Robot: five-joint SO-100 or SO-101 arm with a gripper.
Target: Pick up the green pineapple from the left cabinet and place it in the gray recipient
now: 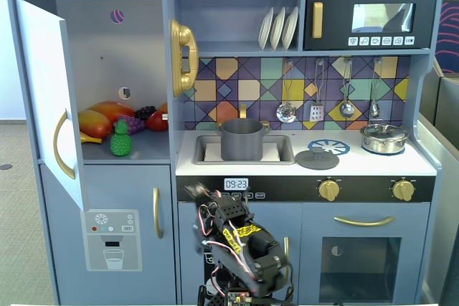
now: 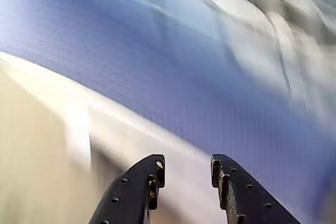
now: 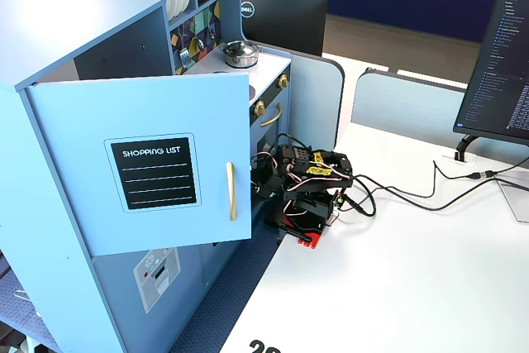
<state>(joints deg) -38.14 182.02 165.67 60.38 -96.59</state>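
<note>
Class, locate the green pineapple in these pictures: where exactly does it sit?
In a fixed view, the green pineapple stands upright on the shelf of the open left cabinet, at the front, just ahead of the other toy fruit.

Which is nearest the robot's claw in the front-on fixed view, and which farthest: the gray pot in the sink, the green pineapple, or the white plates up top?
From the gripper:
1. Gray pot, just above in the sink.
2. Green pineapple, up-left in the open cabinet.
3. White plates, top shelf, upper right.
</note>
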